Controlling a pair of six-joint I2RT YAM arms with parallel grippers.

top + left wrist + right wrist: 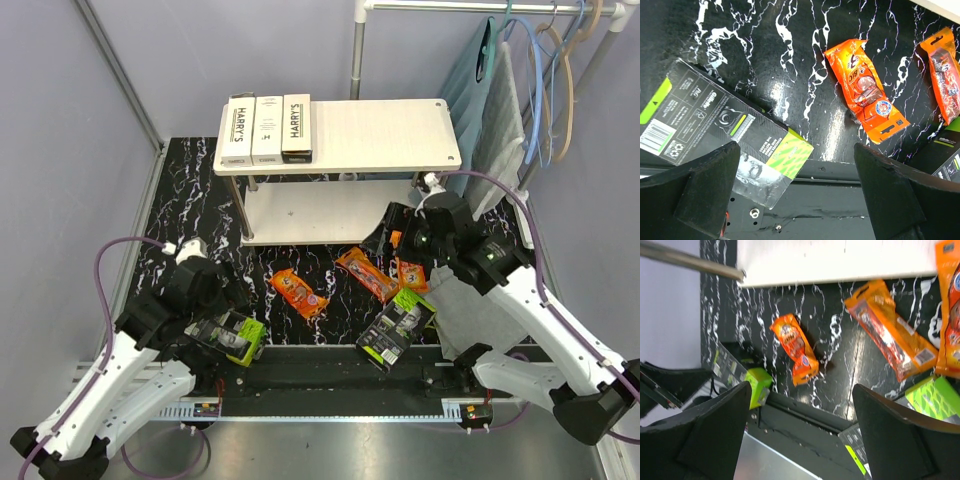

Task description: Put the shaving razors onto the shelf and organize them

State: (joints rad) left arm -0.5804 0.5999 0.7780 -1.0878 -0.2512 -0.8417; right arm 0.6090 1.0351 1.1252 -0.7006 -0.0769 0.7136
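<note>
Three long white razor boxes (267, 128) lie side by side at the left end of the shelf's top board (380, 135). Three orange razor packs (299, 293) (367, 273) (410, 272) lie on the black mat in front of the shelf, one of them partly on its lower board. Two black-and-green blister packs (232, 337) (397, 327) rest at the mat's near edge. My left gripper (797, 195) hovers open beside the left blister pack (715, 125), holding nothing. My right gripper (800, 435) is open and empty above the mat, near the right-hand orange packs (892, 335).
A clothes rail with hangers and hanging cloths (520, 90) stands at the back right. A grey cloth (470, 310) lies under the right arm. The shelf's lower board (320, 210) carries nothing I can see but the end of one orange razor pack. A metal rail (330, 410) runs along the front.
</note>
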